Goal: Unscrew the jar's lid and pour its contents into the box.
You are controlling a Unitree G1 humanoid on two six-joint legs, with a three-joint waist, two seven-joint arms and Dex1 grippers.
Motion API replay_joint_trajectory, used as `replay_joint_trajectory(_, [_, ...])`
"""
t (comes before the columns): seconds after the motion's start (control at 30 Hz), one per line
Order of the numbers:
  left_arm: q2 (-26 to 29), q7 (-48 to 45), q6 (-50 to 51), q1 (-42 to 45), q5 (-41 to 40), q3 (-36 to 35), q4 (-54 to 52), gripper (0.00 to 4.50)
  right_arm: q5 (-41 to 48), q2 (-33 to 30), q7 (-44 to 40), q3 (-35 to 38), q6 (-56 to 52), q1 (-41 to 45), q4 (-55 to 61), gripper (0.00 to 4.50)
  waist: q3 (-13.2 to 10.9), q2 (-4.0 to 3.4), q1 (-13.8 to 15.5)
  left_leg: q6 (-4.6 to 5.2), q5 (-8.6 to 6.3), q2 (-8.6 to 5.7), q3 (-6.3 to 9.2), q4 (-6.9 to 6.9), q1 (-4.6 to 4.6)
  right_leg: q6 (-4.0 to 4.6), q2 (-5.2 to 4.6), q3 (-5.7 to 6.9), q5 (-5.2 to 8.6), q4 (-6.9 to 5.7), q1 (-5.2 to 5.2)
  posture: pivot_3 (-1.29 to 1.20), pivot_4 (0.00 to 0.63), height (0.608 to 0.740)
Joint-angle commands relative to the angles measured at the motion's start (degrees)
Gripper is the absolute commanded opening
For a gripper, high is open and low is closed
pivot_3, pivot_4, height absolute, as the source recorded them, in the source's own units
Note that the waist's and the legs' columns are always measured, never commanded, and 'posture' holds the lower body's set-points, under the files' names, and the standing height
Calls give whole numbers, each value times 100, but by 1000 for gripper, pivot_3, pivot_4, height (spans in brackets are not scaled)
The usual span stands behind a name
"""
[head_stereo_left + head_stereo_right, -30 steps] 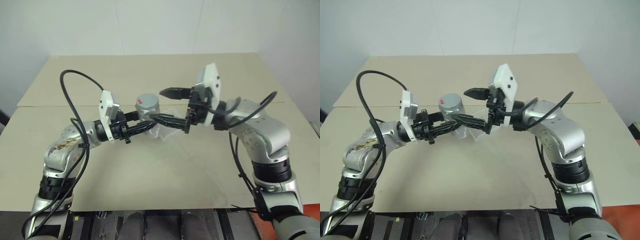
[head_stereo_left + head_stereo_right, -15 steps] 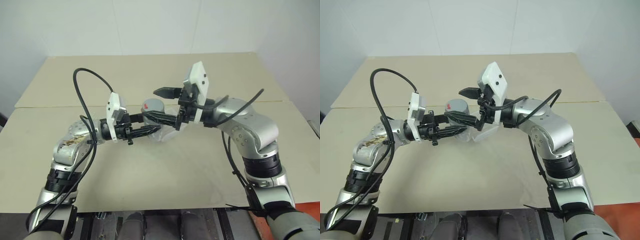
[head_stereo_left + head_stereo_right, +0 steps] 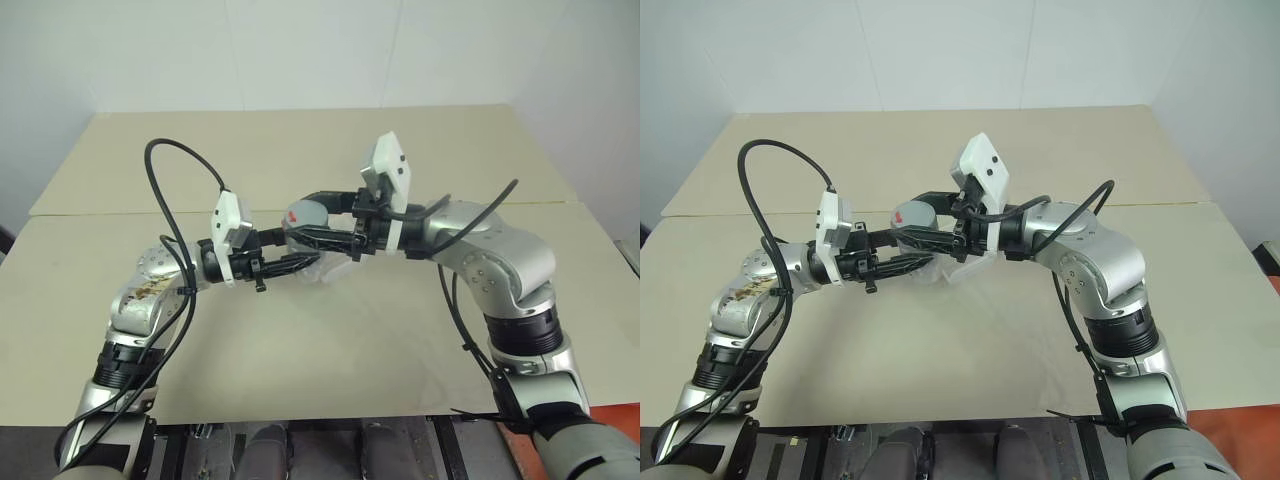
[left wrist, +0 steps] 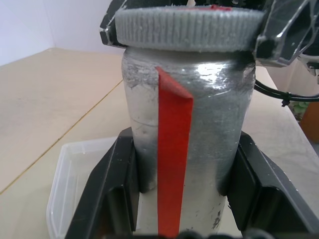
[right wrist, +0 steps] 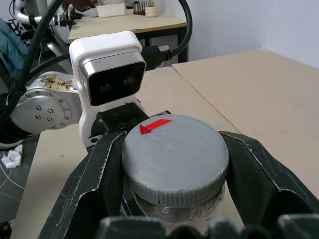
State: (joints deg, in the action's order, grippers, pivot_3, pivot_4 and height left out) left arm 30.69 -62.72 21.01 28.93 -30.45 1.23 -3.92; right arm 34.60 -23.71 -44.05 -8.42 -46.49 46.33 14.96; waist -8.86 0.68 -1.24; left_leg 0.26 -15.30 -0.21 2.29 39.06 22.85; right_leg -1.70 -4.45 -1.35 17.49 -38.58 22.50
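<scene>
The jar (image 4: 179, 164), silvery with a red stripe, stands upright above the table, my left gripper (image 3: 298, 260) shut on its body from the left. The black fingers (image 4: 107, 194) press on both sides of it. The grey lid (image 5: 174, 154), with a red mark on top, sits on the jar, and my right gripper (image 3: 312, 216) is shut on the lid from the right, one finger (image 5: 94, 184) on each side. The clear plastic box (image 4: 75, 169) lies on the table right under the jar. The contents are hidden inside the jar.
The beige table (image 3: 330, 350) spreads wide around the box, with a seam (image 3: 110, 212) running across it behind the arms. A black cable (image 3: 175, 170) loops over my left arm, and another cable (image 3: 470, 330) hangs from my right arm.
My right gripper, open around the lid before, has closed on it. The left gripper kept its hold on the jar. The camera shifted early on.
</scene>
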Motion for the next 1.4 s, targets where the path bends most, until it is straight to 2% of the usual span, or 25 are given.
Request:
replay_joint_trajectory(0.03, [-35,-281,-258,0,-20,37,-19,1957,117,-108,-413,146,227,164,22,2790,0,0,0,0,0,0,0,0,0,0,0,0,0,0,0,0,150,740])
replay_joint_trajectory(0.23, [-51,-862,-225,82,-279,121,-172,1957,73,-238,-1800,-250,830,183,-200,2790,0,0,-1,1,0,-1,-1,0,1,0,0,0,0,4,0,0,150,740])
replay_joint_trajectory(0.47, [-31,-1516,-45,279,-476,189,-215,1957,-11,-81,-3201,-618,1341,505,-933,2790,0,0,-85,0,0,2,0,1,-1,0,4,1,0,0,-1,0,150,740])
replay_joint_trajectory(0.7, [-22,-2015,76,466,-539,319,-174,1957,-249,185,-4089,-794,1797,838,-1617,2790,0,0,-118,0,0,2,3,1,-1,0,4,3,0,-1,-1,0,150,740])
replay_joint_trajectory(0.83, [-77,-1962,62,473,-484,302,-181,1957,-424,350,-4131,-772,1989,893,-1761,2790,0,-1,-118,0,0,2,7,2,-1,0,3,5,0,-3,-1,0,150,740])
replay_joint_trajectory(1.0, [-52,-1786,62,363,-456,169,-212,1957,-532,417,-3870,-607,2035,835,-1736,4404,-1,-1,-124,-3,2,2,11,3,1,0,3,6,0,-8,3,0,150,740])
replay_joint_trajectory(1.03, [-49,-1765,61,351,-450,153,-216,1957,-554,430,-3830,-583,2032,828,-1732,4487,-1,-1,-123,-4,3,2,10,4,3,0,2,5,0,-16,9,0,150,740])
replay_joint_trajectory(1.2, [-9,-1294,138,129,-512,-145,-341,1957,-585,399,-3180,-317,1904,677,-1436,4487,-1,-1,-126,-6,4,2,12,4,2,0,1,5,0,-28,15,0,150,740])
replay_joint_trajectory(1.4, [202,-678,184,-362,-480,-646,-437,1957,-485,6,-2489,163,1678,188,-891,4487,-1,-1,-118,-5,3,1,12,2,5,0,-2,4,0,-29,19,0,150,740])
